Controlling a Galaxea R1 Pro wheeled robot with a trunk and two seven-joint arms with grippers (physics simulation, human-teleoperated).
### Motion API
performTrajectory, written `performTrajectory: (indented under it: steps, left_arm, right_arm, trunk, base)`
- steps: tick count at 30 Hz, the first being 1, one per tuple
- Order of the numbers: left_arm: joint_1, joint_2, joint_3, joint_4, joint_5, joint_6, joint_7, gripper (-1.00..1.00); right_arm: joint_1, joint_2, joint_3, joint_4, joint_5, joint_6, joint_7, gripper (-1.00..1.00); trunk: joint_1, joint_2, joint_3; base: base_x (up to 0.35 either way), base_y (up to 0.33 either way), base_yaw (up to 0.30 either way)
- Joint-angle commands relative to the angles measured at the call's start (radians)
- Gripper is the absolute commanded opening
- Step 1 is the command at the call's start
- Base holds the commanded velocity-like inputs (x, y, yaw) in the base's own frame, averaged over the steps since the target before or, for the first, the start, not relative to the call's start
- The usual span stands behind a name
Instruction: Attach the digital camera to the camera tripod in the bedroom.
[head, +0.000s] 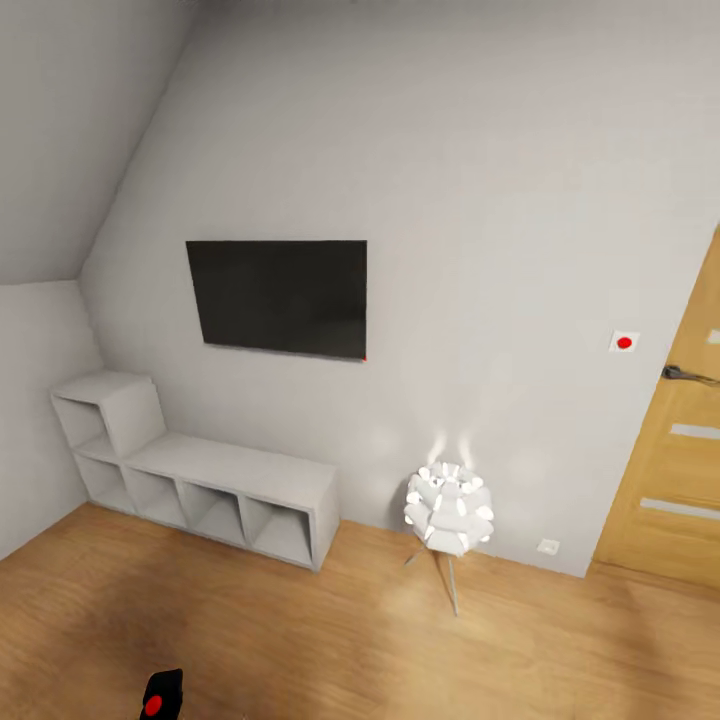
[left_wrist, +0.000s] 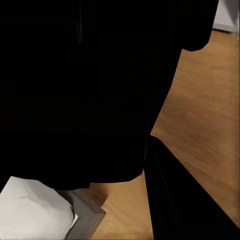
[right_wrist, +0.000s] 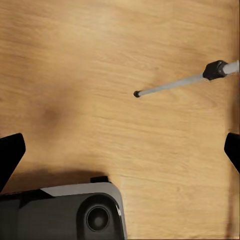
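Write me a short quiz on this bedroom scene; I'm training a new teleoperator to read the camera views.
1. True or false: the black wall TV hangs above the white cube shelving.
2. What stands on the wood floor between the shelving and the wooden door? A) a glowing lamp B) a chair C) a bin
3. Fill in: in the right wrist view, the right gripper is ___, its fingers at opposite edges of the picture.

Key: 1 true; 2 A, the lamp; 3 open.
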Motion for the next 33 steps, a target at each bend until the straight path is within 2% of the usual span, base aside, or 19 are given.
performTrajectory:
  steps: [1,20,33]
  left_arm:
    - [-0.002,0.0,-0.008,-0.003,-0.001,0.0,0.006,-1.0]
    - [-0.002,0.0,-0.008,-0.004,-0.001,0.0,0.006,-1.0]
    - [-0.002,0.0,-0.008,-0.006,-0.001,0.0,0.005,-1.0]
  right_arm:
    - [0.001,0.0,0.001,-0.002,0.0,0.0,-0.005,1.0]
    - [0.001,0.0,0.001,-0.002,0.0,0.0,-0.005,1.0]
    - [0.001,0.002,0.001,-0.005,0.002,-0.003,-0.005,1.0]
  trunk:
    - [0.0,-0.001,0.0]
    - [0.0,-0.001,0.0]
    - [0.0,-0.001,0.0]
  base:
    - [-0.344,0.071,-0.277]
    - [-0.344,0.049,-0.233]
    - [-0.343,0.001,-0.031]
